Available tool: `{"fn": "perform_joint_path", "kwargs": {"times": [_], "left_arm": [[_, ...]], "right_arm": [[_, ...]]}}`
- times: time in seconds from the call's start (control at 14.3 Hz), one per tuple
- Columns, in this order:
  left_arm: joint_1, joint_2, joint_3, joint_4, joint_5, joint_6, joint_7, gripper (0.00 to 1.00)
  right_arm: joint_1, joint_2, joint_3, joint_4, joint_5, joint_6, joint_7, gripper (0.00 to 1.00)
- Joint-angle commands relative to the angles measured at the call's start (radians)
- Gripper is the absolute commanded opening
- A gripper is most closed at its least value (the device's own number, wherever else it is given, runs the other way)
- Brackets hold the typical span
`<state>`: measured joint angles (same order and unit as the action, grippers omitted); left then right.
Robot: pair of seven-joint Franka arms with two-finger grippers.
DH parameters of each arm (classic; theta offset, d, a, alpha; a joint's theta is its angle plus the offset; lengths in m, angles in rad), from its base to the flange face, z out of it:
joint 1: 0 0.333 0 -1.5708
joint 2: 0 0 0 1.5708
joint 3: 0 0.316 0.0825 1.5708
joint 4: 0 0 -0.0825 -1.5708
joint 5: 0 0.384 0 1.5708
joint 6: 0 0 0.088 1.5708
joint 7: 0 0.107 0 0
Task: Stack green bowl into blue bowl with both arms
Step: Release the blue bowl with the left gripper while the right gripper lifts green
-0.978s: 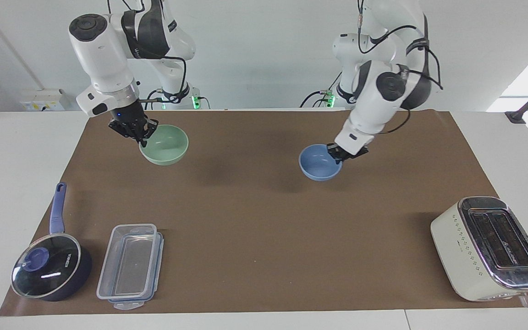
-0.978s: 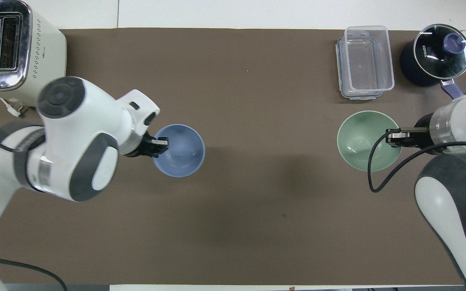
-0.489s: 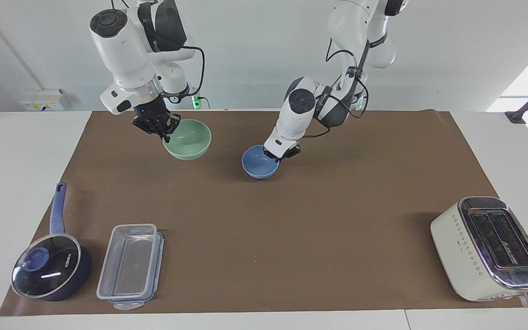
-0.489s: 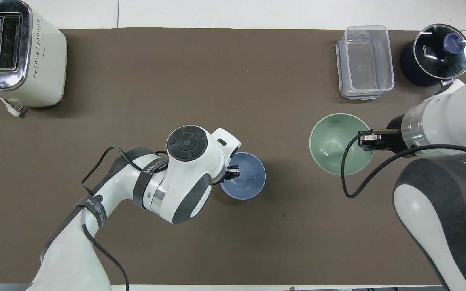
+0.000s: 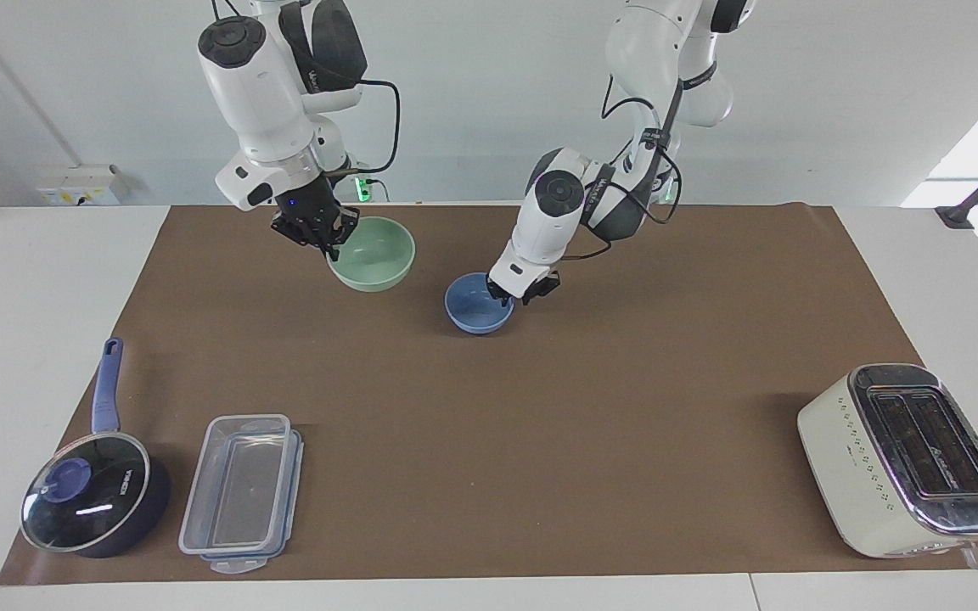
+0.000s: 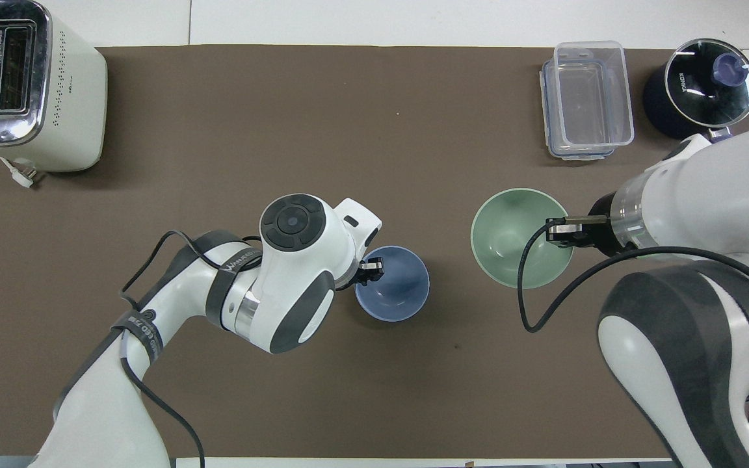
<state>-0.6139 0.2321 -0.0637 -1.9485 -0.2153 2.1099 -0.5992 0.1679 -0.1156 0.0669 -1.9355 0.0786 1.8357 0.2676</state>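
Observation:
The pale green bowl [image 5: 377, 246] hangs tilted above the brown mat, held by its rim in my right gripper [image 5: 329, 240]. It shows in the overhead view [image 6: 511, 242] with the right gripper [image 6: 556, 232] on its rim. The blue bowl [image 5: 474, 307] sits low at the mat's middle, touching it or just above it. My left gripper [image 5: 510, 295] is opening on its rim at the side toward the left arm's end. The blue bowl [image 6: 397, 286] and left gripper [image 6: 373, 270] show in the overhead view too. The two bowls are apart, the green one toward the right arm's end.
A cream toaster [image 5: 905, 458] stands farthest from the robots at the left arm's end. A clear lidded container [image 5: 241, 492] and a dark blue glass-lidded saucepan [image 5: 94, 496] stand farthest from the robots at the right arm's end. The brown mat [image 5: 540, 441] covers the table.
Both arms carried their bowls toward the table's middle. The blue bowl travelled far from the left arm's end and came down low. The green bowl moved closer to it.

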Motion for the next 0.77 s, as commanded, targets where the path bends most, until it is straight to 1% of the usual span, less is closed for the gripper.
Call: {"fn": "perform_joint_path", "kwargs": {"times": [0.0, 0.14, 0.28, 0.42, 0.49, 0.56, 0.63, 0.7], "left_arm": [[0.123, -0.149, 0.01, -0.001, -0.022, -0.17, 0.116, 1.0], [0.235, -0.203, 0.01, 0.029, -0.022, -0.278, 0.209, 1.0], [0.36, -0.247, 0.011, 0.046, -0.003, -0.353, 0.322, 1.0], [0.48, -0.29, 0.011, 0.052, 0.075, -0.407, 0.464, 1.0], [0.534, -0.298, 0.01, 0.078, 0.103, -0.438, 0.523, 1.0], [0.575, -0.294, 0.01, 0.133, 0.123, -0.493, 0.55, 1.0], [0.589, -0.281, 0.01, 0.199, 0.151, -0.54, 0.552, 1.0], [0.592, -0.269, 0.01, 0.267, 0.181, -0.586, 0.552, 1.0]], "right_arm": [[0.04, -0.021, -0.002, -0.046, 0.017, 0.057, 0.047, 0.0], [0.062, -0.01, -0.002, -0.063, 0.018, 0.097, 0.056, 0.0], [0.099, 0.011, -0.002, -0.086, 0.062, 0.16, 0.058, 0.0], [0.143, 0.046, -0.002, -0.089, 0.075, 0.209, 0.058, 0.0], [0.163, 0.063, -0.002, -0.091, 0.075, 0.235, 0.058, 0.0], [0.179, 0.083, -0.002, -0.106, 0.075, 0.278, 0.056, 0.0], [0.189, 0.103, -0.001, -0.121, 0.076, 0.325, 0.056, 0.0], [0.224, 0.12, -0.001, -0.135, 0.076, 0.367, 0.058, 0.0]]}}
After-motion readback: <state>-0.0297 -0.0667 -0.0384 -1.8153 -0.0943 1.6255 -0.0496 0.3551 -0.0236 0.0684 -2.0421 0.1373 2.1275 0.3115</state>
